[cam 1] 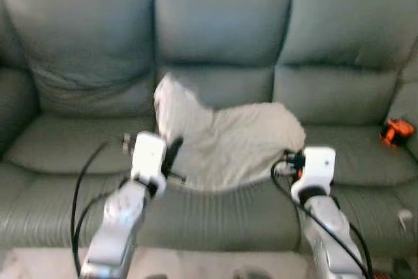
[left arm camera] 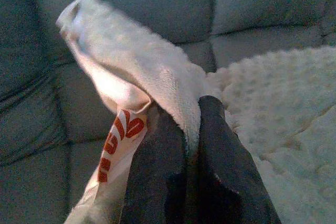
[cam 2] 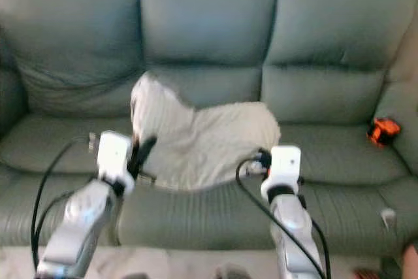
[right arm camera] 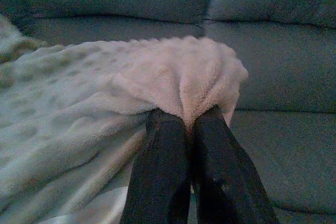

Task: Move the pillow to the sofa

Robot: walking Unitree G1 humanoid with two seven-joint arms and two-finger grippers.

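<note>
Wrist views: left pincer [left arm camera: 191, 145] is closed on one corner of the cream pillow [cam 1: 228, 142], right pincer [right arm camera: 190, 129] on another, above the sofa [cam 1: 222, 24] middle seat; both are best lowered level and released together.

The pillow [cam 1: 225, 143] is hanging above the middle seat of the sofa [cam 1: 85, 148], blocking the centre approach; both grippers are pinching its near corners. The left seat cushion is lying open for passage. On the right seat, an orange object [cam 1: 396, 131] is sitting near the armrest, narrowing access there. The backrest is bounding reach behind.
</note>
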